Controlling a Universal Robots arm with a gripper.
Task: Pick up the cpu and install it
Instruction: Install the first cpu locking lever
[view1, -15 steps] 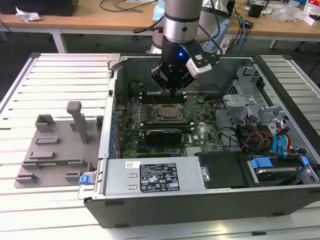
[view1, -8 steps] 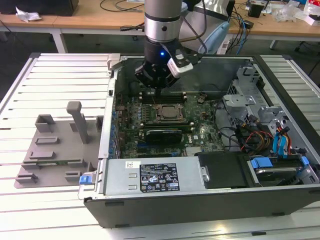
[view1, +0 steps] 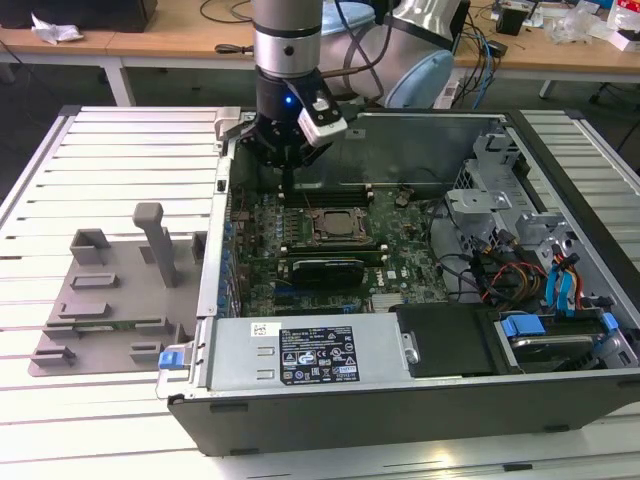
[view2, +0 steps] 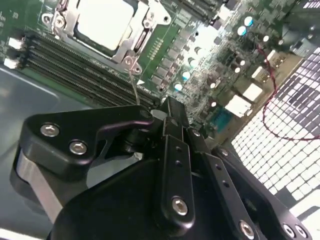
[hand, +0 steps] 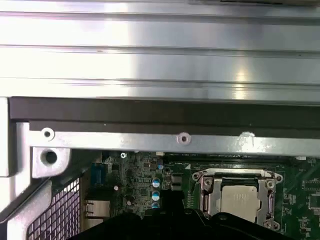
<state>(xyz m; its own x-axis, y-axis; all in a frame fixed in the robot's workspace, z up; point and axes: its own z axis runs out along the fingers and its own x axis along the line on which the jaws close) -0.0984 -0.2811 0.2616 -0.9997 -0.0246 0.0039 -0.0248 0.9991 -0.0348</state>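
**One chip seated, claw above the case's rear corner**

One cpu (view2: 102, 22) lies flat in its socket (view1: 335, 228) on the motherboard (view1: 400, 265), its pale metal top showing inside the metal frame in both wrist views (hand: 239, 199). The claw (view1: 287, 168) hangs over the board just beside the socket, toward the exterior view's left and the far wall of the case (view1: 420, 140). Its fingers (view2: 172, 150) are drawn together in the second wrist view and hold nothing.

The case lies open on a slatted metal desk (view1: 130, 170). Its walls rise on every side of the board; the far wall and rear grille (hand: 55, 215) stand close to the claw. Memory slots (view2: 75, 70) run alongside the socket, and a thin wire lever (view2: 134, 82) stands up at the frame's edge near the fingers. A power supply (view1: 310, 355) fills the near side, drive bays (view1: 530, 260) and cables the exterior view's right. A grey fixture plate (view1: 120, 300) with upright posts sits on the desk, at the exterior view's left of the case.
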